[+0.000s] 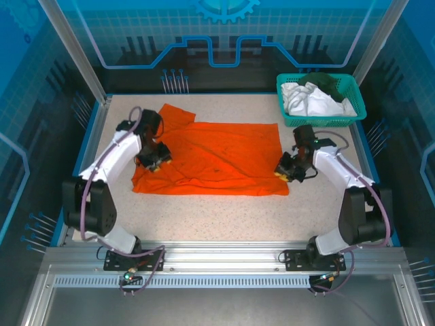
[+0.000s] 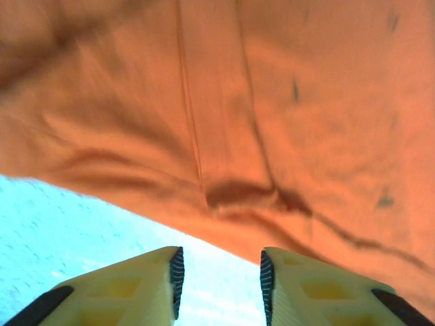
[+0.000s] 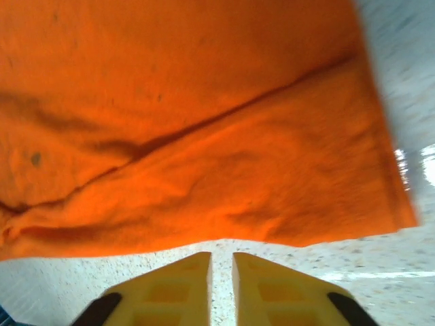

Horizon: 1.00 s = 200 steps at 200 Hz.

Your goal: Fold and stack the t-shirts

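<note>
- left jaws (image 2: 219,275) part over the orange shirt's (image 1: 217,157) left edge, gripping nothing.
- right jaws (image 3: 221,272) sit nearly closed, empty, at its right hem.
- shirt lies flat on the desk (image 1: 224,217).
- white and green shirts (image 1: 316,97) fill the basket (image 1: 357,109).

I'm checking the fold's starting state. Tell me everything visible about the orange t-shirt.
The orange t-shirt is bright, soft, lightly wrinkled fabric, spread flat on the speckled table, long side running left to right. One sleeve sticks out at its far-left corner. A few small dark specks mark the cloth. The left gripper sits over its left edge, the right gripper at its right edge; neither has clamped it.
</note>
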Motion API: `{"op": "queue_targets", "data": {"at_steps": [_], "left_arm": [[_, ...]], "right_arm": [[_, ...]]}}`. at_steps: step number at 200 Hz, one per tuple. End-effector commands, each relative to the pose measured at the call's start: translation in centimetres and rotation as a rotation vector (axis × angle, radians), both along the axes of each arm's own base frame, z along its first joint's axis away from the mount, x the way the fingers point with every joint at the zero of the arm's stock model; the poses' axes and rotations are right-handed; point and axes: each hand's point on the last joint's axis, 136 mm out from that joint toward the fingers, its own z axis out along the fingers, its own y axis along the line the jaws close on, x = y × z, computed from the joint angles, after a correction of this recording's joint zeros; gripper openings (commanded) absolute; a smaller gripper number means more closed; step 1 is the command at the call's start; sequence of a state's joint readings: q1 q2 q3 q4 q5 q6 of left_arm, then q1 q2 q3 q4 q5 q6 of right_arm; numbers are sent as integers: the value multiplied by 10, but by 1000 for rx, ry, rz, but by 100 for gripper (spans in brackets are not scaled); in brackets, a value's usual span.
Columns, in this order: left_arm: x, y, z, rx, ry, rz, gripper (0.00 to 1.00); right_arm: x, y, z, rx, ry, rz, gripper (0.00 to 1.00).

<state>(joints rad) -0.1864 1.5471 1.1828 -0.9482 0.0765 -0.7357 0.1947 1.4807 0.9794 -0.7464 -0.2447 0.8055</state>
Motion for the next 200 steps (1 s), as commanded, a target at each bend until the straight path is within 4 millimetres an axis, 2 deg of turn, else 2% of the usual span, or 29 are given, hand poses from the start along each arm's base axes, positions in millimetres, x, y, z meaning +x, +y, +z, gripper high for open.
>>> {"op": "queue_targets", "data": {"at_steps": [1,20,47,82,96,114,121,135,164,200], "left_arm": [[-4,-16,-24,-92,15,42,35],[-2,2,-36,11,14,31,36],[-3,33,-60,104,61,79,37],[-22,83,-78,204,118,215,43],[-29,93,-81,219,132,246,44],[-38,103,-84,236,159,269,46],[-40,107,-84,245,164,276,47],[-45,117,-83,269,175,297,48],[-54,139,-79,287,184,360,49],[-56,148,-70,271,171,386,53]], "right_arm": [[-4,17,-18,34,25,5,15],[-6,20,-32,12,66,14,14],[-13,1,-51,-100,165,-10,22],[-30,-12,-67,-129,248,-65,28],[-37,-19,-73,-145,276,-91,30],[-38,-27,-74,-153,273,-125,40],[-48,-32,-78,-163,299,-132,41],[-50,-37,-78,-177,299,-145,49],[-50,-46,-76,-175,292,-165,56],[-37,-34,-66,-98,218,-127,66]]}}
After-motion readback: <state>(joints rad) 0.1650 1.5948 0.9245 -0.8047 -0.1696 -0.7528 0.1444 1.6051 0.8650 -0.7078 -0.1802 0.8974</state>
